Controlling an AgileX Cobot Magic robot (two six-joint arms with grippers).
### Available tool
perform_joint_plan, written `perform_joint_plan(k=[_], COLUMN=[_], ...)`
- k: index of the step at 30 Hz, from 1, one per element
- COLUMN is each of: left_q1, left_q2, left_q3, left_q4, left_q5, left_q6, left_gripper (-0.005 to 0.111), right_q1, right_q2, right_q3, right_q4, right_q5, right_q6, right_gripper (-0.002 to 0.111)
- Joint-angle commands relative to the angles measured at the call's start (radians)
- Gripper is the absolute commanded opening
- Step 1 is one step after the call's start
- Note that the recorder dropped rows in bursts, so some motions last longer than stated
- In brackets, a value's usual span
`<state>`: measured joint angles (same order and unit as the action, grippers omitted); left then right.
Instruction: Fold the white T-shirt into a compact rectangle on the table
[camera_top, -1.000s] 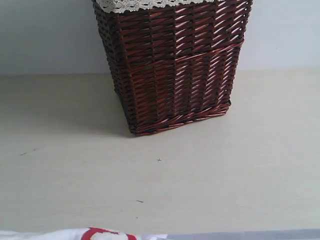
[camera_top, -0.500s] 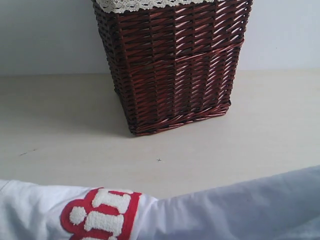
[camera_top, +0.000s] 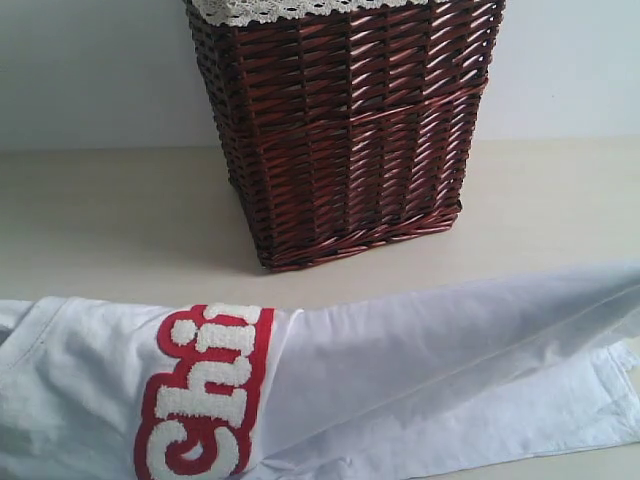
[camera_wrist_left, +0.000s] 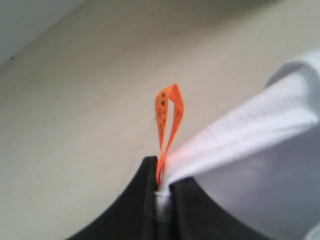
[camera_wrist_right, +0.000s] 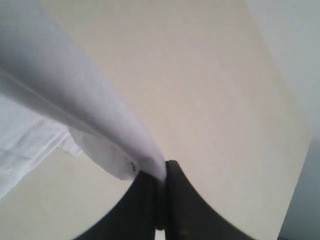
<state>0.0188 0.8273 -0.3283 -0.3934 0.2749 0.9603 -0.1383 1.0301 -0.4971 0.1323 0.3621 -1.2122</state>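
Fold step in hand: my left hand (camera_wrist_left: 162, 182) clamped shut on white T-shirt (camera_top: 420, 360) beside orange neck tag (camera_wrist_left: 168, 117); my right hand (camera_wrist_right: 161, 186) pinched shut on shirt edge. Shirt stretched along near edge of counter (camera_top: 100, 220), before wicker basket (camera_top: 350, 130). Next, I judge: lay flat, tension even.

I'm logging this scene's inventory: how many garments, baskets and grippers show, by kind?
Garments: 1, the white T-shirt
Baskets: 1, the wicker basket
Grippers: 2, the left gripper and the right gripper, each shut on the shirt
Total: 4
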Motion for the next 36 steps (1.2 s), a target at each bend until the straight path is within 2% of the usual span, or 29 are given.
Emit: perform_joint_plan(k=[1, 5, 10, 16, 20, 22, 25, 28, 30, 32, 34, 36], left_q1=[0.005, 0.005, 0.005, 0.005, 0.005, 0.005, 0.005, 0.005, 0.005, 0.005, 0.005, 0.005], left_q2=[0.109, 0.226, 0.364, 0.497, 0.546, 0.563, 0.583, 0.601, 0.601, 0.601, 0.599, 0.584], left_q3=[0.002, 0.002, 0.002, -0.015, -0.045, -0.059, -0.077, -0.079, -0.079, -0.079, -0.079, -0.079], left_q4=[0.001, 0.001, 0.064, 0.144, 0.148, 0.148, 0.148, 0.148, 0.142, 0.142, 0.142, 0.142], left_q5=[-0.101, -0.259, -0.468, -0.521, -0.593, -0.618, -0.621, -0.632, -0.629, -0.639, -0.653, -0.676], left_q6=[0.007, 0.008, 0.006, 0.006, 0.006, 0.006, -0.013, -0.069, -0.119, -0.151, -0.162, -0.162], left_gripper=[0.0, 0.0, 0.0, 0.0, 0.0, 0.002, 0.019, 0.048, 0.071, 0.089, 0.1, 0.103], right_q1=[-0.006, -0.006, -0.006, -0.006, -0.006, -0.006, -0.006, -0.006, -0.006, -0.006, -0.006, -0.006], right_q2=[0.122, 0.212, 0.318, 0.408, 0.428, 0.437, 0.443, 0.443, 0.443, 0.439, 0.425, 0.4], right_q3=[0.001, 0.001, 0.001, 0.001, 0.001, 0.001, 0.001, 0.001, 0.001, 0.001, 0.001, 0.001], right_q4=[-0.087, -0.09, -0.09, -0.086, -0.08, -0.08, -0.084, -0.084, -0.08, -0.08, -0.084, -0.084], right_q5=[-0.07, -0.176, -0.438, -0.642, -0.649, -0.649, -0.649, -0.649, -0.649, -0.649, -0.649, -0.651], right_q6=[0.0, -0.021, -0.022, -0.012, 0.05, 0.096, 0.117, 0.119, 0.126, 0.138, 0.142, 0.142], right_gripper=[0.0, 0.0, 0.0, 0.001, 0.011, 0.02, 0.033, 0.039, 0.039, 0.039, 0.039, 0.039])
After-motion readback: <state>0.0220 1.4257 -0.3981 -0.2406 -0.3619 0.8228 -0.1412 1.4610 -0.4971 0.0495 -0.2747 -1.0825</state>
